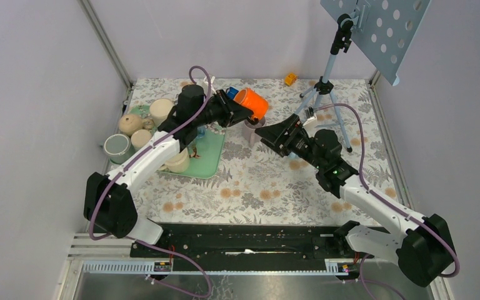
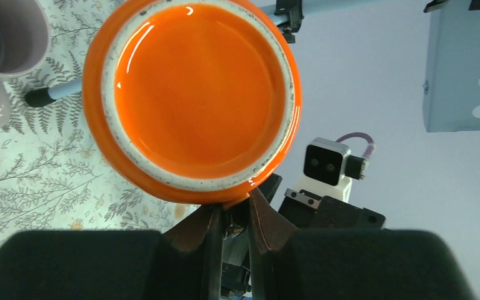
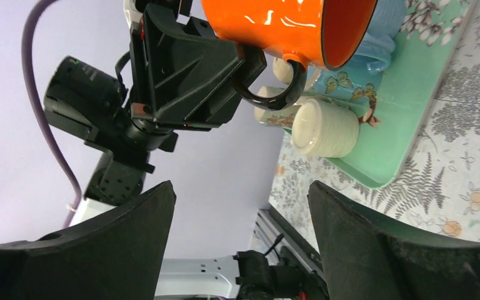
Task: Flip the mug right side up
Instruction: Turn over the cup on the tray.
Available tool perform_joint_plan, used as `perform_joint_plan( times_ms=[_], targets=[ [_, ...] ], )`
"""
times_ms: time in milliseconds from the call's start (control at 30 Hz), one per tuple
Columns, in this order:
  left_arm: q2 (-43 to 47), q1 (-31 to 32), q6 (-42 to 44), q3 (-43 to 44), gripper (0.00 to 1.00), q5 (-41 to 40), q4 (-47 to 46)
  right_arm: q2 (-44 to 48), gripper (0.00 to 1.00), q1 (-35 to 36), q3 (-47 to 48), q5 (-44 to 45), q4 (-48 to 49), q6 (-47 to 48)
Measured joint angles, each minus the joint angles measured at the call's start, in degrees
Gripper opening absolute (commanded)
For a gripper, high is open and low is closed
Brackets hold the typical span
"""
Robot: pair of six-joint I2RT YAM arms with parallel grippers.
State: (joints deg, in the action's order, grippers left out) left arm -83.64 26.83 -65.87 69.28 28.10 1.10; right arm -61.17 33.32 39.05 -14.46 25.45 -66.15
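The orange mug (image 1: 252,103) hangs in the air above the table's far middle, tipped on its side. My left gripper (image 1: 240,112) is shut on its dark handle (image 3: 275,94). In the left wrist view the mug's base (image 2: 190,94) with its pale unglazed ring faces the camera, just above the left gripper (image 2: 232,209). The right wrist view shows the mug (image 3: 275,25) from the side, its mouth turned away from the tray. My right gripper (image 1: 264,134) sits just right of and below the mug, open, with nothing between the fingers (image 3: 240,194).
A green tray (image 1: 209,159) with several cream cups and a blue one lies at the left. A grey mug (image 1: 250,131) stands under the orange one. A tripod (image 1: 325,94) carrying a perforated panel (image 1: 381,31) stands at the back right, with a small yellow toy (image 1: 290,79) near it.
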Motion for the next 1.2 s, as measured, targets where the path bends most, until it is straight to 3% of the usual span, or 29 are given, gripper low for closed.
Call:
perform_joint_plan(
  times_ms=[1200],
  targets=[
    [0.85,1.64,-10.62,-6.36,0.00,4.24,-15.91,-16.98,0.43,-2.54,-3.67,1.20,33.29,-32.41]
  ],
)
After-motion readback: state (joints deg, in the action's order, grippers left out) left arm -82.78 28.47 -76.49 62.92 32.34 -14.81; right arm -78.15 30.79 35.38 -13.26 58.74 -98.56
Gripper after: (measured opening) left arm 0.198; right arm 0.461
